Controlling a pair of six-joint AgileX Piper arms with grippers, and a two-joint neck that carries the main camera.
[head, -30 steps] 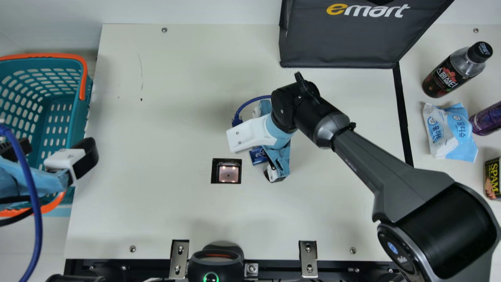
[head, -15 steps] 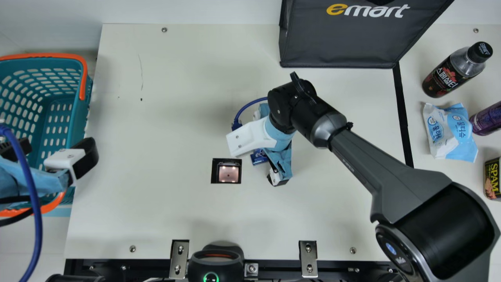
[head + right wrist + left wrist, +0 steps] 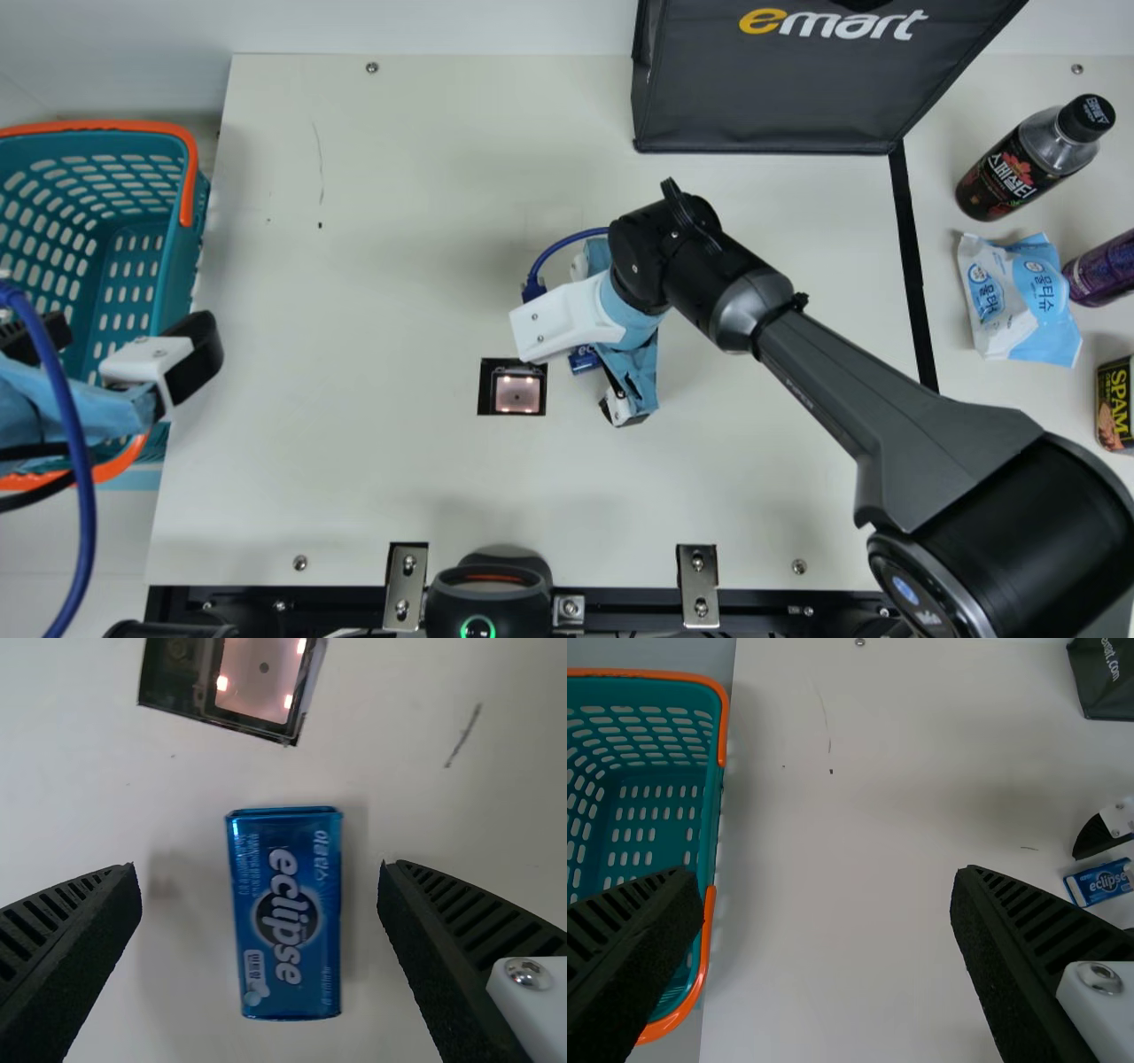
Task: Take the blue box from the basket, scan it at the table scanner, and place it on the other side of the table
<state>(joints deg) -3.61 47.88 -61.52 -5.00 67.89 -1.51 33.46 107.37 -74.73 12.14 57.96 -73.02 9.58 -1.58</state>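
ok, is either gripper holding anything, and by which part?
Nothing held: the right gripper is open over the blue box, gaps on both sides; the left gripper is open and empty.

It looks like a lab mocked up as a shop checkout: a scanner (image 3: 517,394) sunk in the tabletop (image 3: 354,487), a basket (image 3: 106,127), a bag (image 3: 771,97), a bottle (image 3: 1005,182) and can (image 3: 1114,403) (plus a robot arm (image 3: 815,390) as cashier).

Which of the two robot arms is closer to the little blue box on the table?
The right one. The right gripper is open at the blue box, one finger to each side. The left gripper is much farther off, by the basket.
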